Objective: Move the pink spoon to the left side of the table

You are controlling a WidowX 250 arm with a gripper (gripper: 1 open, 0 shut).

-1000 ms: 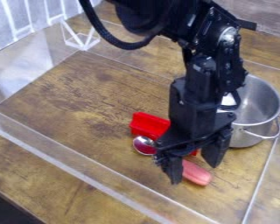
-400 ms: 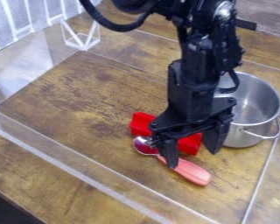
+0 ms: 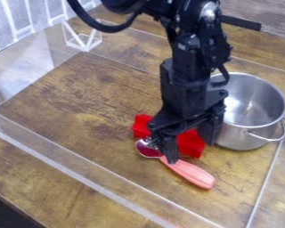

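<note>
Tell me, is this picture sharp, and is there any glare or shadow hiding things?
The camera view is small and soft all over; fine detail is lost. The clear acrylic wall catches pale reflections at the left. The steel pot shines brightly inside. The black pincer, open, darkens the red block and the spoon bowl beneath it; the pink spoon handle shows clearly.

Built almost wholly in matte black, from boxy wrist block down to gripper (image 3: 171, 150). Made up of chunky, angular segments stacked one under another, with a rounded joint housing higher up catching a small pale highlight. Fitted with a thick black cable looping out from the upper part. Ended in two slim black fingers (image 3: 160, 146). Too blurred for screws or markings.
</note>
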